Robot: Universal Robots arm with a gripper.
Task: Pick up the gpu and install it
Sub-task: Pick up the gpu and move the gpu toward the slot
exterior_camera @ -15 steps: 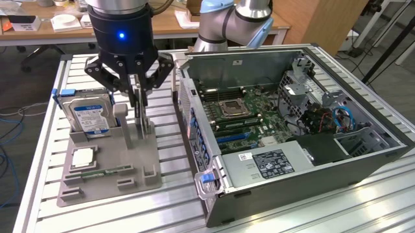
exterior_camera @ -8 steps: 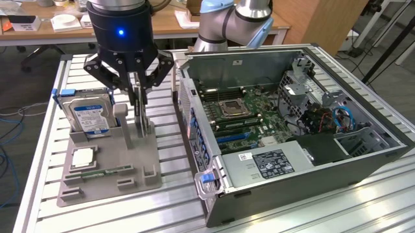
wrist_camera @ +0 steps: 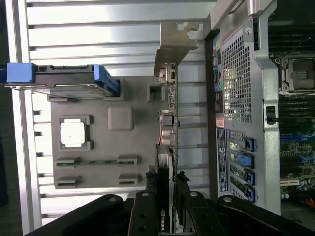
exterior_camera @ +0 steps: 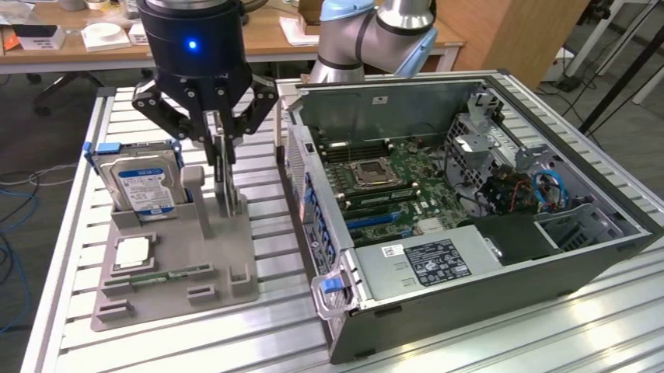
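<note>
The gpu (exterior_camera: 226, 190) is a thin dark card standing on edge over the grey holder (exterior_camera: 176, 299), on the exterior view's left of the open computer case (exterior_camera: 415, 97). My gripper (exterior_camera: 223, 155) hangs straight above it, its black fingers shut on the card's upper edge. In the wrist view the gpu (wrist_camera: 171, 123) runs edge-on away from my gripper (wrist_camera: 167, 184), with its silvery bracket (wrist_camera: 174, 44) at the far end. The fingers (wrist_camera: 147, 201) press against both of its faces. I cannot tell whether the card's lower edge still rests in the holder's slot.
The holder (wrist_camera: 120, 118) also carries a silver hard drive (exterior_camera: 145, 183) in a blue frame, a CPU (exterior_camera: 133, 251) and a green RAM stick (exterior_camera: 166, 276). The case lies open with its motherboard (exterior_camera: 384, 179) facing up. Everything rests on a slatted aluminium table (exterior_camera: 280, 342).
</note>
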